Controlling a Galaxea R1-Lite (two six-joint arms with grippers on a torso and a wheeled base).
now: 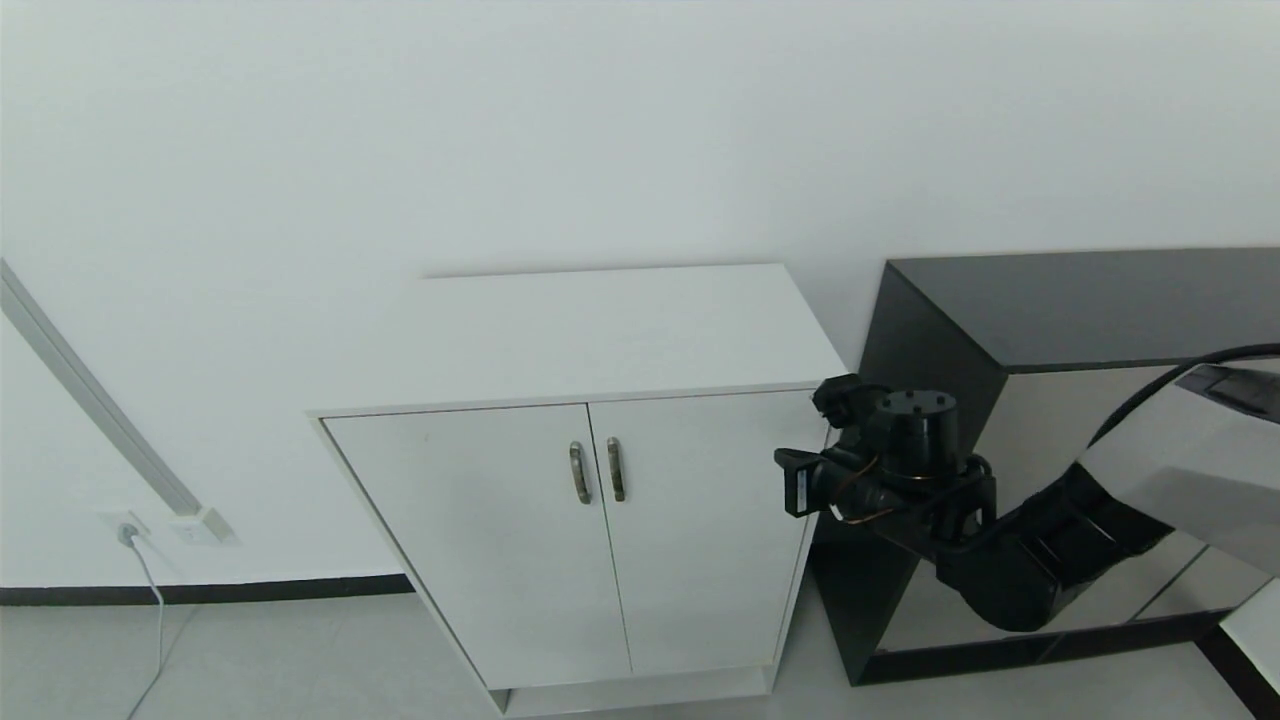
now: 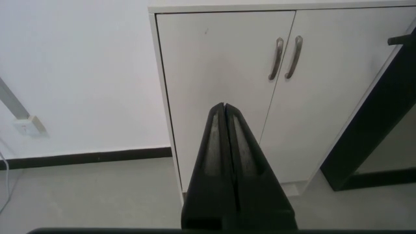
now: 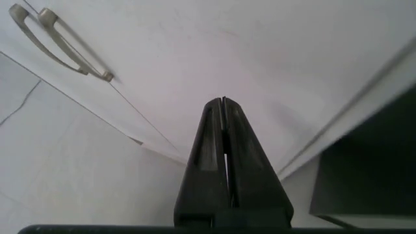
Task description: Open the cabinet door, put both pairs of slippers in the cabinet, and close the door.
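Observation:
A white cabinet (image 1: 600, 330) stands against the wall with both doors closed. Its two metal handles (image 1: 597, 470) sit side by side at the middle seam. My right arm's wrist (image 1: 900, 455) hangs by the cabinet's right edge, at the height of the handles. The right gripper (image 3: 223, 104) is shut with nothing in it, close to the face of the right door (image 3: 260, 58), with the handles (image 3: 58, 42) off to one side. Farther back from the cabinet, the left gripper (image 2: 224, 107) is shut and empty in front of the left door (image 2: 214, 71).
A black cabinet with a light grey front (image 1: 1000, 320) stands directly right of the white one. A wall socket with a plugged-in cable (image 1: 128, 530) and a slanted conduit (image 1: 90, 400) are on the wall at the left. Grey floor (image 1: 300, 660) lies in front.

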